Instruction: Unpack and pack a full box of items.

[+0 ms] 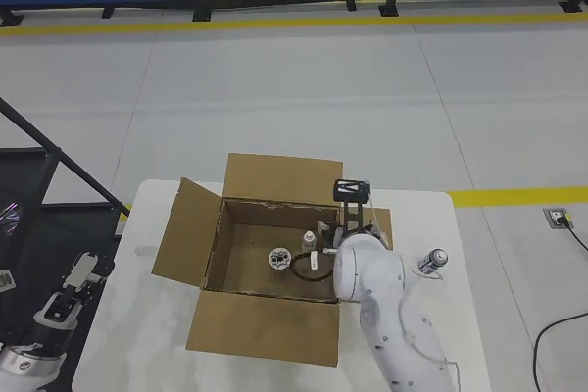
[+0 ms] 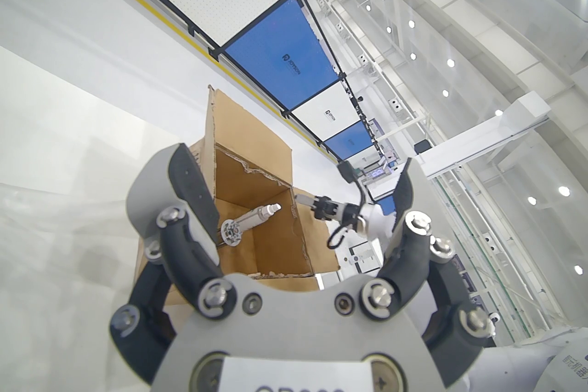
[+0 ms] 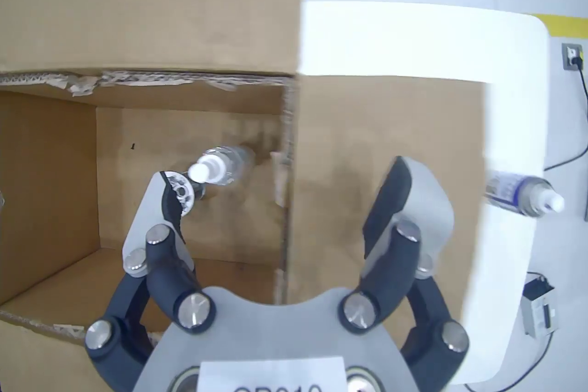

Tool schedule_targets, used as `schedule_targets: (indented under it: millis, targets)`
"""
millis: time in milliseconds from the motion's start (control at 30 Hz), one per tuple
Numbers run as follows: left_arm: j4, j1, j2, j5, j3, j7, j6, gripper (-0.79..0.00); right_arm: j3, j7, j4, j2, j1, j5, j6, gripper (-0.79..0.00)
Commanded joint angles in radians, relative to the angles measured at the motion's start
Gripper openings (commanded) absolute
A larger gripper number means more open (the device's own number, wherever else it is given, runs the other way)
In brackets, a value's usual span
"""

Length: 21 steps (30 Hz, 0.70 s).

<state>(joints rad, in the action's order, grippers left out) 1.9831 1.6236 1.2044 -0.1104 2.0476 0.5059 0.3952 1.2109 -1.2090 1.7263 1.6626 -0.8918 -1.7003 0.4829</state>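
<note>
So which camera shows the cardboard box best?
The top view: it shows the whole cardboard box, open, flaps spread, from above. The left wrist view sees it from the side; the right wrist view sees most of its inside and some flaps.

You'll see each arm wears a smooth, glossy white shell: the right arm [image 1: 377, 294] at lower centre of the top view, the left arm [image 1: 59, 312] in its lower left corner. A black cable [image 1: 312, 274] loops at the right wrist. The left gripper [image 2: 294, 182] and right gripper [image 3: 280, 178] share one build: grey base plate [image 2: 294, 320], black linkages [image 3: 165, 269] pinned with silver screws [image 2: 216, 297], silver fingers [image 3: 427, 201] with black pads [image 2: 188, 178], and a white label [image 3: 273, 375] at the frame's bottom edge.
</note>
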Motion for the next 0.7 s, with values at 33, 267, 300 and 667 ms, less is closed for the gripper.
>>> schedule_targets:
  millis: [33, 267, 300, 667]
  targets:
    - [0.000, 0.000, 0.000, 0.000, 0.000, 0.000, 0.000, 0.000, 0.099, 0.015, 0.198, -0.011, -0.120, 0.029, -0.028, 0.000]
    - [0.000, 0.000, 0.000, 0.000, 0.000, 0.000, 0.000, 0.000, 0.294, 0.024, 0.241, -0.025, -0.194, 0.091, -0.012, 0.000]
    - [0.000, 0.000, 0.000, 0.000, 0.000, 0.000, 0.000, 0.000, 0.313, 0.007, 0.212, -0.026, -0.181, 0.085, -0.004, 0.000]
    - [0.000, 0.000, 0.000, 0.000, 0.000, 0.000, 0.000, 0.000, 0.459, -0.092, -0.112, -0.042, -0.026, 0.041, 0.029, 0.000]
